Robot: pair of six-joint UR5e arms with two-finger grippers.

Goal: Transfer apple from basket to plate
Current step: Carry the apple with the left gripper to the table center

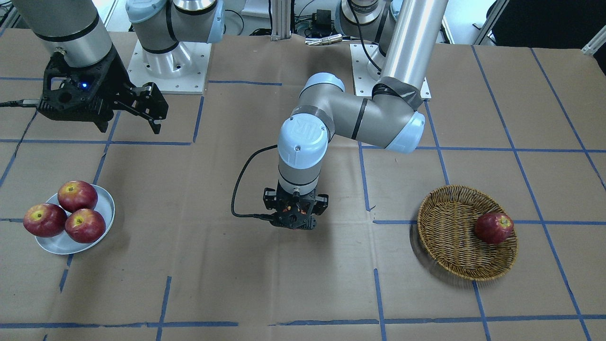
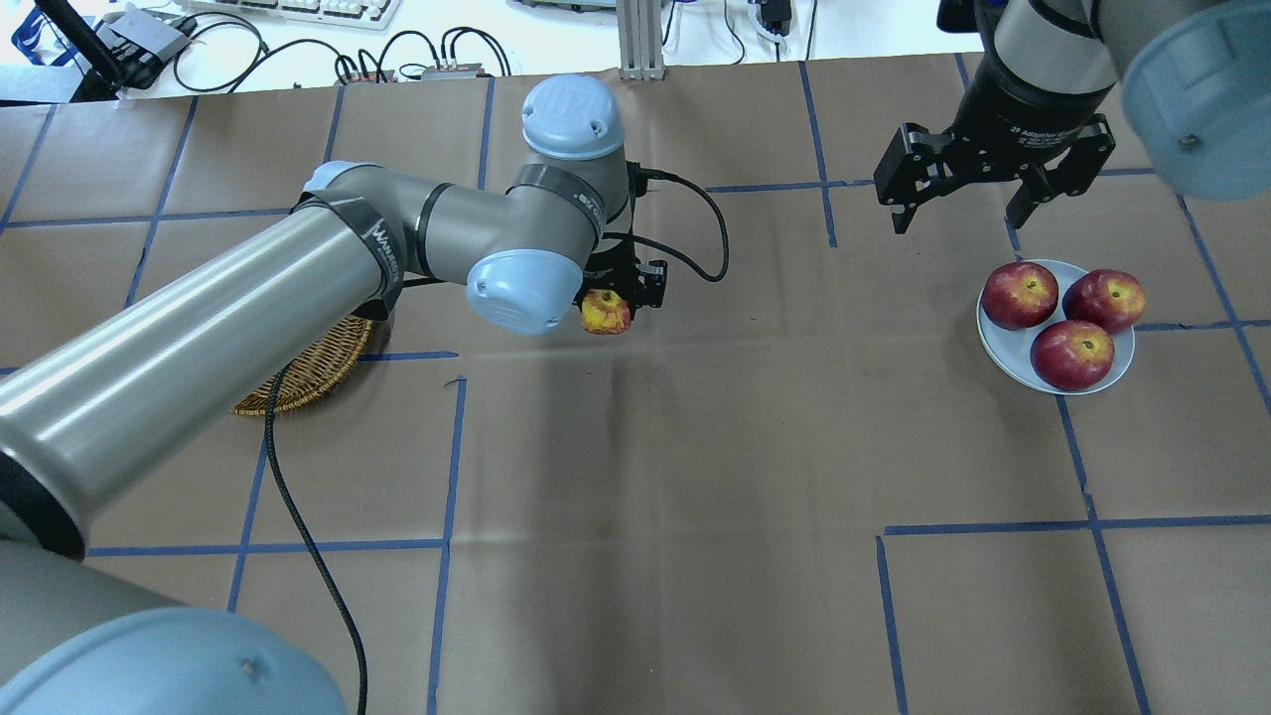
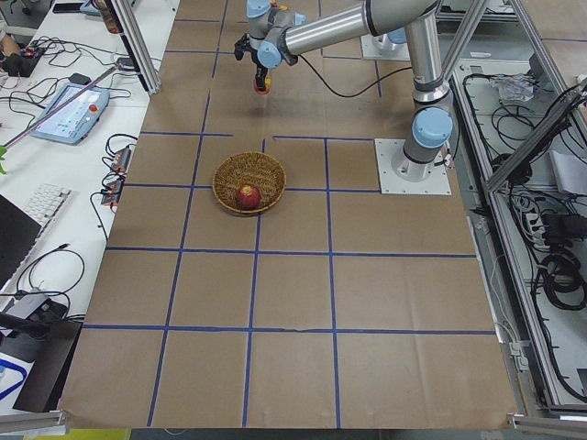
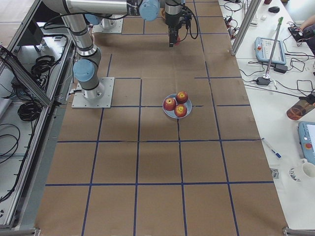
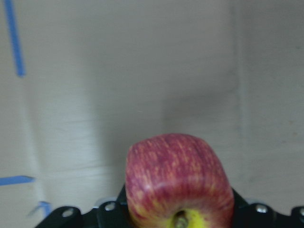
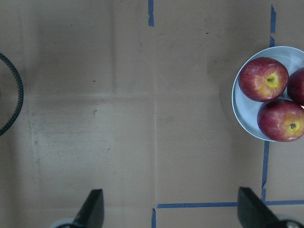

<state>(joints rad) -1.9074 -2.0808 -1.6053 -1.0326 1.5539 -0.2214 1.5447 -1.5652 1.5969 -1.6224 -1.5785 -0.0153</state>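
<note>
- Three dark apples (image 2: 1018, 295) crowd the plate (image 2: 1001, 350) near the table's right end.
- Left gripper (image 2: 608, 303) clamps the apple (image 5: 178, 180) over mid-table, probably held high to clear the plated fruit.
- Right gripper (image 2: 958, 209) hangs wide apart, empty.

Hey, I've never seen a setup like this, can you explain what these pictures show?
These are two robot arms at a paper-covered table, photographed at one moment by six cameras: one behind the robot, one facing it, one at each end of the table, and one on each wrist. Each arm ends in a two-finger end effector. The left end effector is shut on a pinkish, yellow-streaked apple, held above the table between a wicker basket, which contains one dark red apple, and a plate carrying three red apples. The right end effector hangs open near the plate, holding nothing.
</note>
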